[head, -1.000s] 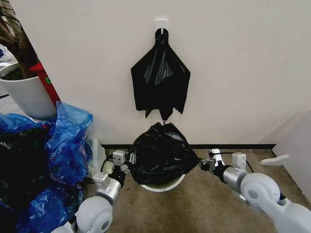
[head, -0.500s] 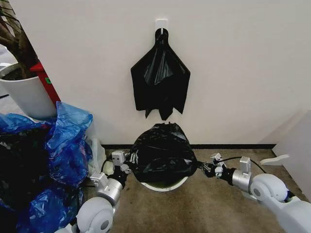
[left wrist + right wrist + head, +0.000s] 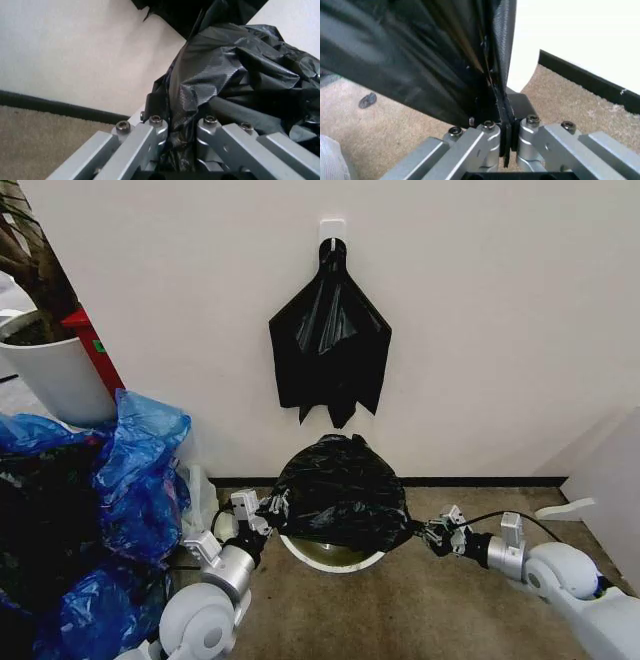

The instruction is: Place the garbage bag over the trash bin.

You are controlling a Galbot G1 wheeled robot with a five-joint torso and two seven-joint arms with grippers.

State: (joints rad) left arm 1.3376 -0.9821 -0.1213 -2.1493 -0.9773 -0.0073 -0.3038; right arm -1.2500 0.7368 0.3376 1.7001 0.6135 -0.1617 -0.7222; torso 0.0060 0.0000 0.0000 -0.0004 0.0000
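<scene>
Clamping garbage bag (image 3: pixel 340 492) edges, both pincers (left (image 3: pixel 274 507), right (image 3: pixel 424 532)) stretch it over the trash bin (image 3: pixel 332 559).

Head view: high vantage, facing forward and down at a white wall (image 3: pixel 500 330) and the brown floor (image 3: pixel 400 610) at its foot. Both arms enter from the lower edge, left arm on the left, right arm on the right. Wide enough to take in the garbage bag (image 3: pixel 342 495) and both hands at once.

Left wrist view: very close, sighting along the left hand (image 3: pixel 182 127) into the garbage bag's folds, wall and dark baseboard (image 3: pixel 60 108) behind.

Right wrist view: equally close, along the right hand (image 3: pixel 507 131), floor and baseboard beyond.

Shared by all three: bag, wall base, floor.
</scene>
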